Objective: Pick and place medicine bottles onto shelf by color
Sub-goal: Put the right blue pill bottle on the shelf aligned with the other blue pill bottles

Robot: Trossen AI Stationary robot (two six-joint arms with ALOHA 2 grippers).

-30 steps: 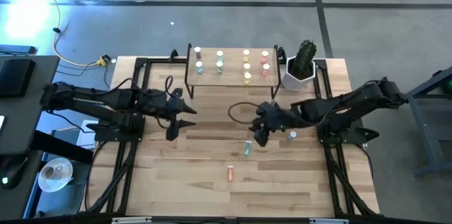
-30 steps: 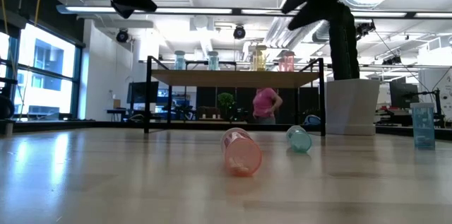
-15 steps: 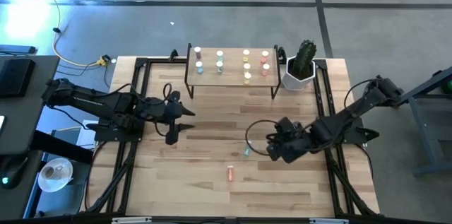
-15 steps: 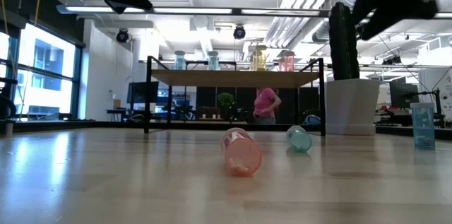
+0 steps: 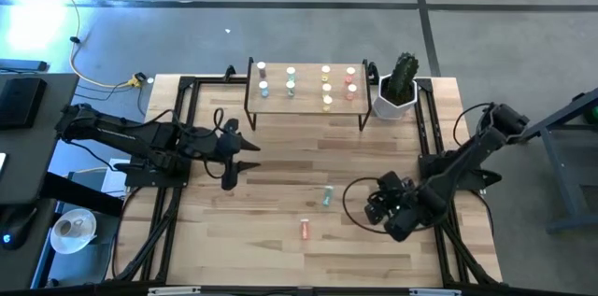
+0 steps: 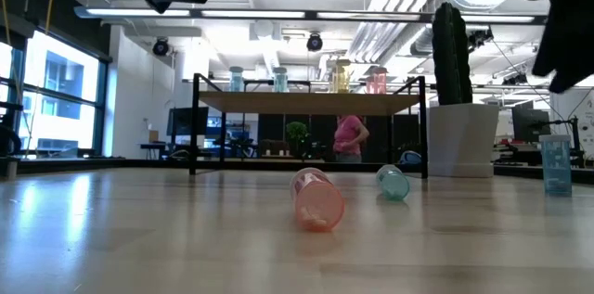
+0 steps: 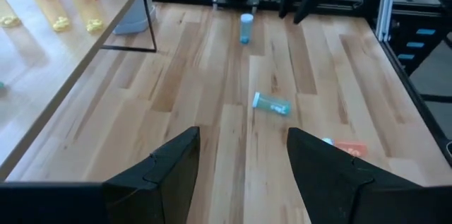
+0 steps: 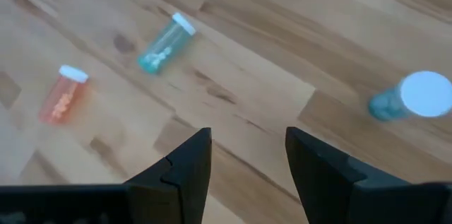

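Observation:
The shelf [image 5: 304,98] stands at the table's far middle with several medicine bottles upright on it, sorted by colour, yellow ones [image 7: 60,5] among them. On the table a teal bottle [image 5: 327,196] and a red bottle [image 5: 305,229] lie on their sides. A blue bottle [image 7: 246,27] with a white cap [image 8: 426,93] stands upright. My right gripper [image 5: 374,210] hangs open above the table, right of the lying bottles, and touches nothing. My left gripper [image 5: 245,158] hangs open left of centre, empty.
A white pot with a cactus [image 5: 400,86] stands right of the shelf. Black frame rails [image 5: 168,193] run along the table's left and right sides. Bare wood lies between the shelf and the lying bottles. A person [image 6: 350,136] shows far off in the room.
My right gripper has swung from the table's middle toward the near and right edges, sinking, rolling about its own line and tipping more steeply down; it stays open. The bottles have kept their places.

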